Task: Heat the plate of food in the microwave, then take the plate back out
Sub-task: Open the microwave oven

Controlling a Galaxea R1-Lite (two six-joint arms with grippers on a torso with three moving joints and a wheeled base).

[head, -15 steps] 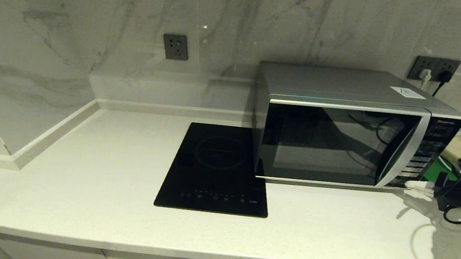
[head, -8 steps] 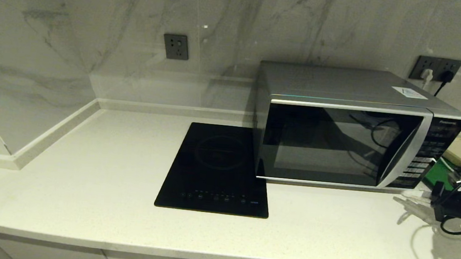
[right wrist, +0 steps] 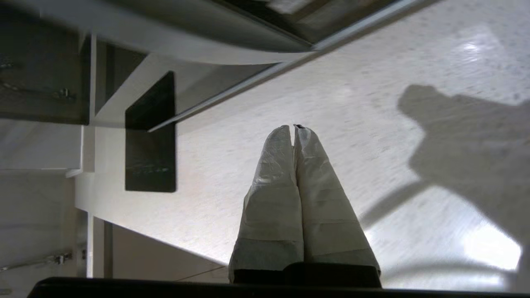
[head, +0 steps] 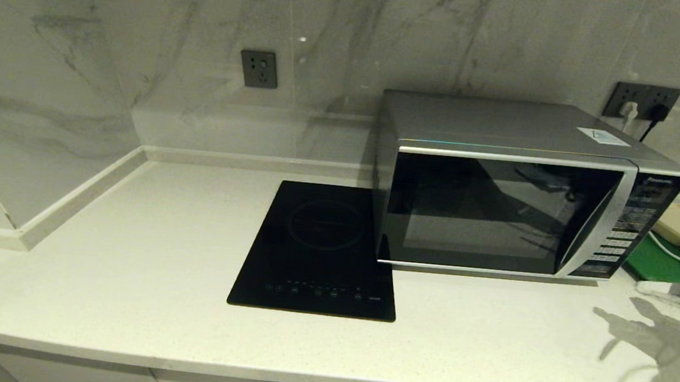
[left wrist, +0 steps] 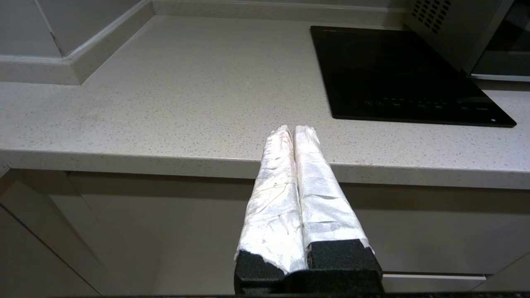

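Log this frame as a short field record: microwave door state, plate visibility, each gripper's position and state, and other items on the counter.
microwave: on the counter at the right, door closed
plate of food: not visible in any view
left gripper: shut, empty, at the counter's front edge, in front of bare countertop
right gripper: shut, empty, over the counter near the microwave's front
cooktop: flat, black, directly left of the microwave
counter: pale speckled stone
wall sockets: one above the cooktop, one behind the microwave with plugs in it

The bench (head: 124, 270) lies open left of and before the cooktop (head: 317, 250); the microwave (head: 519, 188), door shut, blocks the back right
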